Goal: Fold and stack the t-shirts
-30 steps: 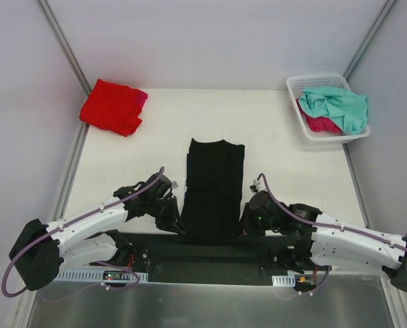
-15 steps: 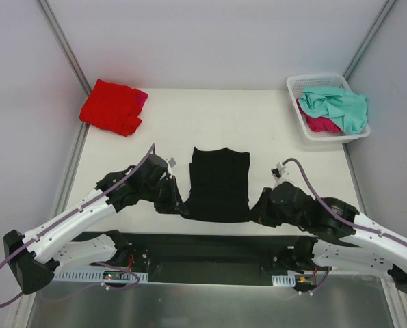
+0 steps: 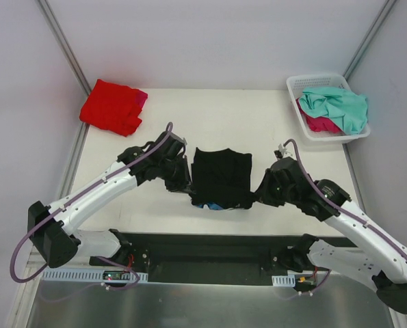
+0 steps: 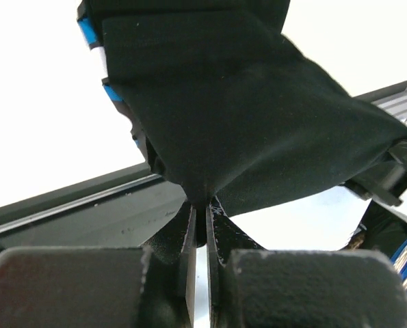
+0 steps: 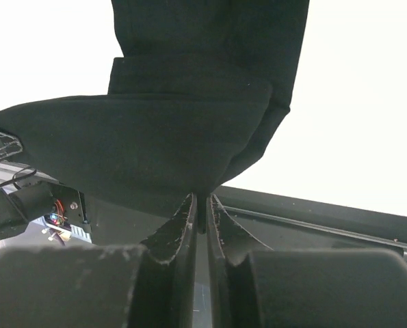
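Two grippers: left gripper and right gripper, each pinched narrow on one near-hem corner of the black t-shirt.
Left wrist view: fingers almost touching, black cloth nipped at the tips and tenting up and away ahead of them.
Right wrist view: same picture, fingers close together, hem doubled over just ahead.
Change over the last second: hem raised off the near edge of the table and carried forward, away from the arm bases; shirt now looks much shorter than the long strip before.
Shirt position: between the two grippers, far end flat on the table, near end held up.
Blue patch: visible under the raised edge, nature unclear.
Meaning: probably mid lengthwise fold, hem not yet laid down or released.
Red t-shirt: folded, well ahead and left of the left gripper, magenta cloth peeking out.
Basket: well ahead and right of the right gripper, holding the teal t-shirt over a pink-red t-shirt, both unfolded.
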### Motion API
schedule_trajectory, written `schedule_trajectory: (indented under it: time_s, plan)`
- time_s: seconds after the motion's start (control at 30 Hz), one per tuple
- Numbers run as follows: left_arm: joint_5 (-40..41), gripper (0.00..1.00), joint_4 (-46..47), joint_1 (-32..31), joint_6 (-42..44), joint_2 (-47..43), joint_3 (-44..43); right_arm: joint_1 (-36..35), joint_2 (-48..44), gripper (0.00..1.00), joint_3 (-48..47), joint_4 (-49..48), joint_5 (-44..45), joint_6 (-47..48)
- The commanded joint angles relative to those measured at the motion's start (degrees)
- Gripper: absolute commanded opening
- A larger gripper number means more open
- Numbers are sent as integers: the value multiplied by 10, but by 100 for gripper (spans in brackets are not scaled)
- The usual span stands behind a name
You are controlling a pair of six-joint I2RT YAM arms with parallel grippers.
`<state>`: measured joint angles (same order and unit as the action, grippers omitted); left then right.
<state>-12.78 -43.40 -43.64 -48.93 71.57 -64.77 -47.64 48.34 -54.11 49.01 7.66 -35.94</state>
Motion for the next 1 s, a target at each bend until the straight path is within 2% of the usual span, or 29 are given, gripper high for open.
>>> schedule_trajectory:
  time_s: [0.0, 0.5, 0.97]
  plan:
    - [27, 0, -24, 39, 48, 14, -41, 53, 16, 11, -2, -12, -41, 74]
    - [3, 0, -16, 87, 89, 100, -101, 157, 138, 9, -71, -59, -117, 160]
    - [-38, 0, -9, 139, 141, 263, -261, 255, 228, 8, -136, -70, -170, 215]
